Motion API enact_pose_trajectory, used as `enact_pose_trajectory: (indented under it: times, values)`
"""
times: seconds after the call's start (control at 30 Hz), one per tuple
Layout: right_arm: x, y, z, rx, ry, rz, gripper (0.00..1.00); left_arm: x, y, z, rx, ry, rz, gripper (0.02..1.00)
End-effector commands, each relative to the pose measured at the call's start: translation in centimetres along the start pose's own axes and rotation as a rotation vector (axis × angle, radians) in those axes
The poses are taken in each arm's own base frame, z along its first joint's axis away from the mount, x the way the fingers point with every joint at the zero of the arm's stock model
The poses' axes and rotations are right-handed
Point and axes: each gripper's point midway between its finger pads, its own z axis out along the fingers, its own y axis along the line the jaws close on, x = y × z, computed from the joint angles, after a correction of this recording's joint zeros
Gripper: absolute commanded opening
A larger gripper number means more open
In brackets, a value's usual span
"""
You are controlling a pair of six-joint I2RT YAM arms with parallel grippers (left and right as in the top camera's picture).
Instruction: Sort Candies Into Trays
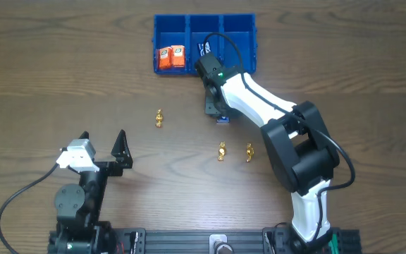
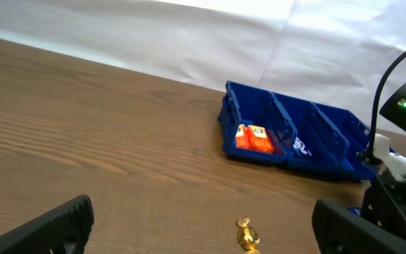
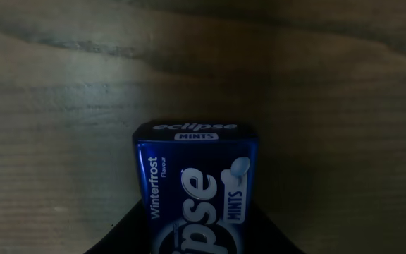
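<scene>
A blue mint box [image 3: 197, 183] sits between my right gripper's [image 3: 197, 243] jaws, just above the wooden table. From above, the right gripper [image 1: 218, 111] is in front of the blue three-bin tray [image 1: 204, 17], with the mint box [image 1: 223, 118] at its tip. The tray's left bin holds two orange candy boxes [image 1: 170, 58], and its middle bin holds a dark blue pack [image 1: 205, 49]. Three gold-wrapped candies lie on the table [image 1: 159, 118] [image 1: 222, 151] [image 1: 249, 151]. My left gripper [image 1: 103, 138] stands open at the near left, holding nothing.
The left wrist view looks across bare wood to the tray [image 2: 330, 152], the orange boxes [image 2: 254, 138] and one gold candy [image 2: 247, 234]. The right arm [image 2: 400, 169] stands at that view's edge. Open table lies left of the tray.
</scene>
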Motion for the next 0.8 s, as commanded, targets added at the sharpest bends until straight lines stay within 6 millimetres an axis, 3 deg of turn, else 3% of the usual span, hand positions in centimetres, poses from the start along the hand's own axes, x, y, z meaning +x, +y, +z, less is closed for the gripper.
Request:
enact_pose_trajectory:
  times: [0.03,0.1,0.27,0.4,0.53,0.67,0.8]
  values:
    - [-2.9,1.2,-5.7,-0.074,-0.122,0.003,0.211,1.7,0.4,0.2,-0.006,0.040,0.012,0.998]
    - [-4.9,1.9,-9.7,-0.121,-0.206,-0.014,0.213,1.7,0.4,0.2,-0.006,0.040,0.012,0.998]
    - [-10.2,2.2,-17.5,-0.138,-0.370,-0.009,0.213,1.7,0.4,0.2,-0.006,0.040,0.012,0.998]
    - [-13.6,3.7,-20.4,-0.172,-0.463,-0.042,0.297,1.7,0.4,0.2,-0.006,0.040,0.012,0.998]
    - [-16.7,4.0,-19.5,-0.175,-0.496,-0.013,0.310,1.7,0.4,0.2,-0.006,0.040,0.012,0.996]
    - [-19.1,4.1,-16.6,-0.176,-0.512,0.013,0.279,1.7,0.4,0.2,-0.006,0.040,0.012,0.998]
    - [-20.0,4.5,-13.3,-0.165,-0.498,0.018,0.275,1.7,0.4,0.2,-0.006,0.040,0.012,0.998]
